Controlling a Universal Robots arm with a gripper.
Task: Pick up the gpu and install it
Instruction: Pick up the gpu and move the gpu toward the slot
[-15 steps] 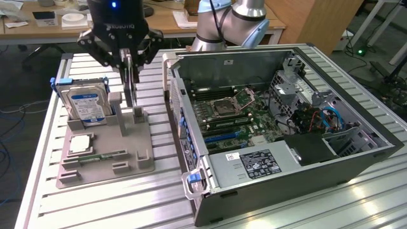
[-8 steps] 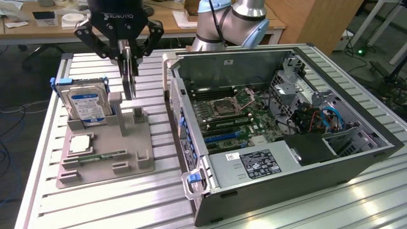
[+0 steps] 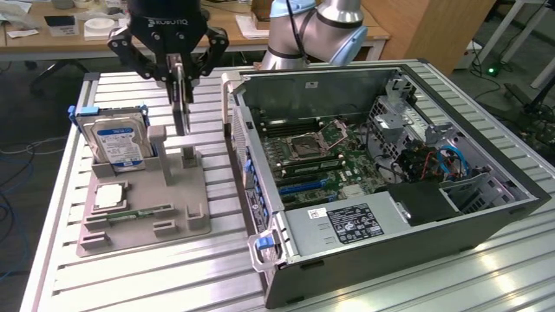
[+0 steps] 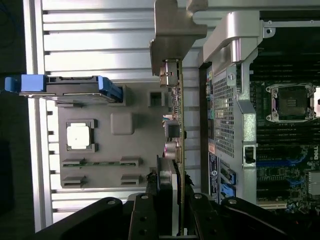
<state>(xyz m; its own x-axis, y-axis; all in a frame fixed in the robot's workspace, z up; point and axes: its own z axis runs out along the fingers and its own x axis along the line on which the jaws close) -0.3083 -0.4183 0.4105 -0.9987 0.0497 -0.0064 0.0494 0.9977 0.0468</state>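
a ribbed metal counter stands in a workshop, with wooden desks behind it at the exterior view's top left. the open computer case lies right of centre. to its left, a grey holder carries a hard drive. at upper left the hand is clamped on the gpu, which stands upright above the holder.

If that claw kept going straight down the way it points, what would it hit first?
Probably the grey holder directly below; the gpu clamped in the gripper would touch its slot posts first.
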